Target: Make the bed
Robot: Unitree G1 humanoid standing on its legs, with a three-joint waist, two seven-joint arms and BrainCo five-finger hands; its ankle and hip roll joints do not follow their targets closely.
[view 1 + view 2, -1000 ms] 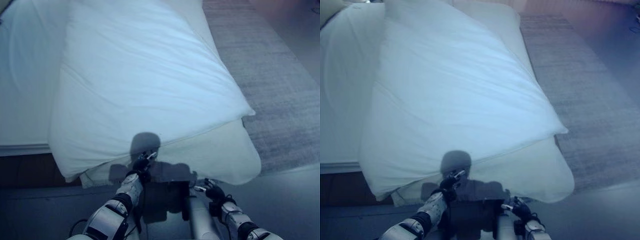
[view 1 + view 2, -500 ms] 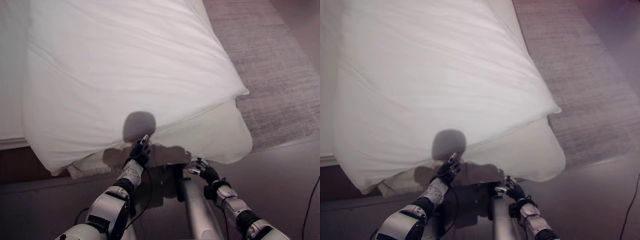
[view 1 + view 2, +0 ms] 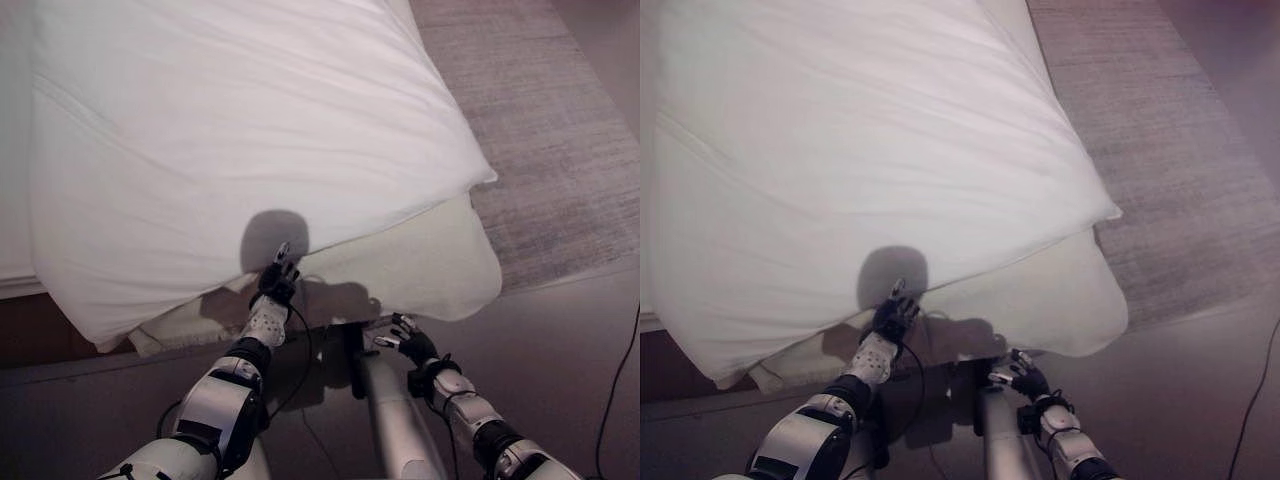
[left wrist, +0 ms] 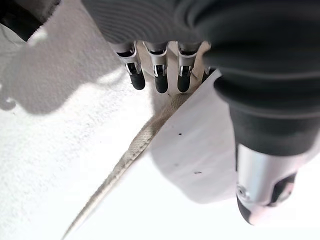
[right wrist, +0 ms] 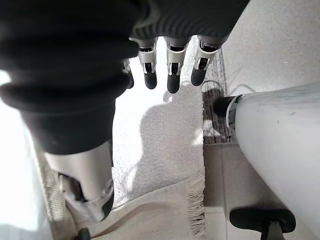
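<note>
Covering most of the mattress [image 3: 440, 275], white duvet [image 3: 240, 150] lies w/ near edge hanging askew: mattress corner exposed at robot's right, likely why arms reach in at the foot end. Beneath, pale sheet edge [image 3: 185, 325] pokes out under duvet hem [image 4: 132, 150]. Beyond bed on the right: grey woven rug [image 3: 555, 160], then dark smooth floor [image 3: 560, 340]. Left hand [image 3: 274, 283] raised to duvet's lower edge, fingers [image 4: 160, 75] straight and relaxed, hem just past tips, thumb apart; nothing gripped. Judged: approx. positioned to pinch hem next. Right hand [image 3: 408, 344] low, near mattress corner, fingers [image 5: 172, 75] extended, empty, hovering by fringed sheet edge [image 5: 197, 195].
</note>
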